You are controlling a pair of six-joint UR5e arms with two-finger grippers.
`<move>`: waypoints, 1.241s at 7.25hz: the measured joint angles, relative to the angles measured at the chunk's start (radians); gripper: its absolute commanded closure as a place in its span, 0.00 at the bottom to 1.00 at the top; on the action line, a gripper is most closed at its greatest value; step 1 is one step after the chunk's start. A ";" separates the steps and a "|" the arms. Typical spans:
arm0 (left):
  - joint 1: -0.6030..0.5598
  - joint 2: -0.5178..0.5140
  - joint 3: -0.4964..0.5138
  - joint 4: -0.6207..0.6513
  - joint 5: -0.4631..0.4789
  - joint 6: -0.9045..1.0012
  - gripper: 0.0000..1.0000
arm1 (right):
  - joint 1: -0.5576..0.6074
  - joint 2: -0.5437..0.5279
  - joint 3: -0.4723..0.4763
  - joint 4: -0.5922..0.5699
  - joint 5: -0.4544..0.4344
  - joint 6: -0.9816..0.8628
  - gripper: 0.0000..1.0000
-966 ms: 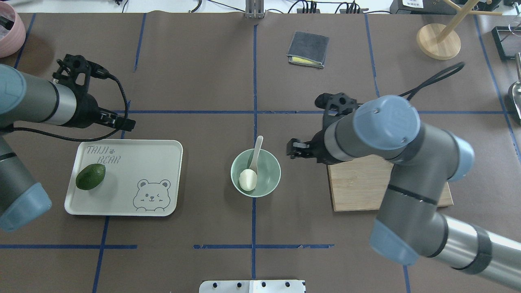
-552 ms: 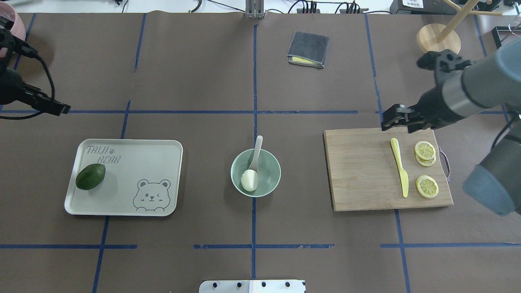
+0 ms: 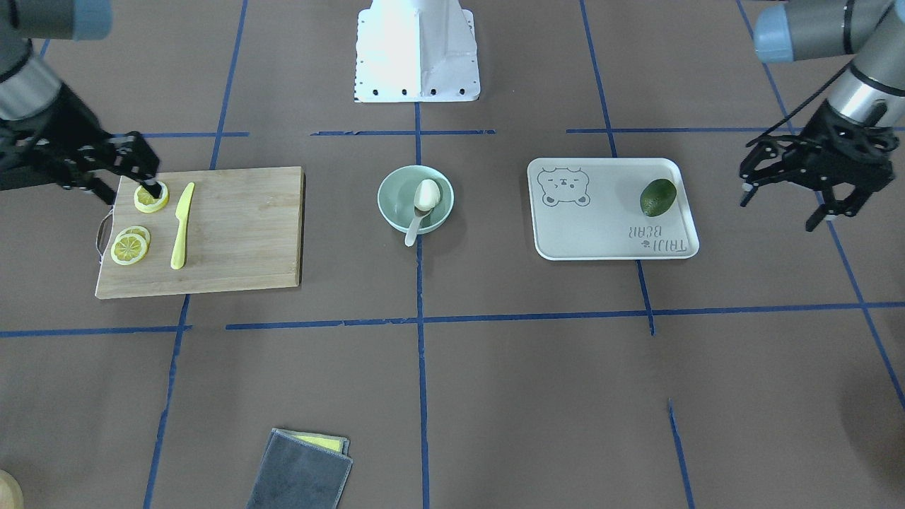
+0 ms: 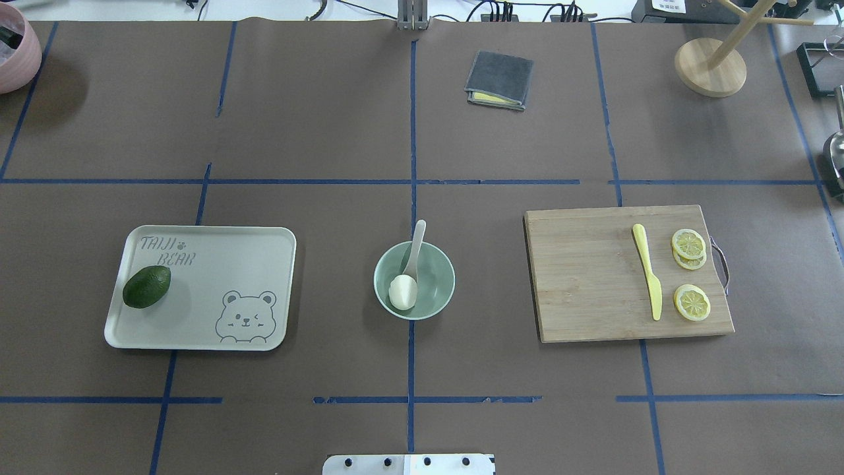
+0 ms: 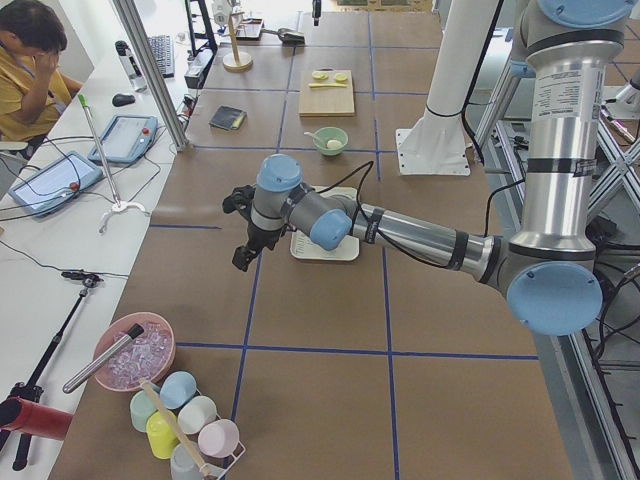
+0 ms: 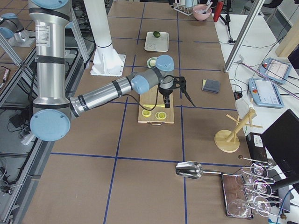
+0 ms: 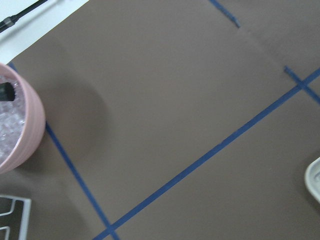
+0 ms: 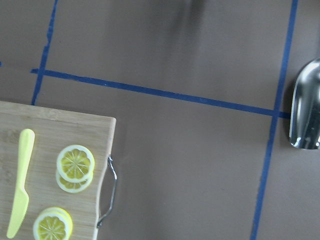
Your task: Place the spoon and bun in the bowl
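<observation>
A brown table crossed with blue tape lies under me. From the front, the bowl sits mid-table with the bun inside. The spoon is in it too, its scoop against the bun and its handle out over the rim. My left gripper hangs beyond the tray, fingers spread and empty. My right gripper hovers past the end of the board, over bare table, fingers likewise apart and holding nothing. An avocado lies on the tray and a knife on the board. From overhead neither arm shows. Bun and spoon rest in the bowl, between tray and board, and a cloth lies well apart. From the left end, my left arm reaches out high, just past the tray. From the right end, my right gripper hangs high beyond the board. My left wrist sees a pink pot and a tray corner. My right wrist sees the board's end, knife, slices and a metal scoop.
</observation>
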 measured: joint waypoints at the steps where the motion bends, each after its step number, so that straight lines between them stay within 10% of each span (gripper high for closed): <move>1: -0.048 0.008 0.031 0.085 -0.119 0.029 0.00 | 0.041 0.008 -0.009 -0.096 0.028 -0.113 0.00; 3: -0.078 0.063 0.014 0.194 -0.245 0.015 0.00 | 0.073 0.003 -0.054 -0.167 0.088 -0.210 0.00; 9: -0.075 0.028 -0.004 0.234 -0.096 -0.156 0.00 | 0.105 -0.024 -0.157 -0.146 0.110 -0.306 0.00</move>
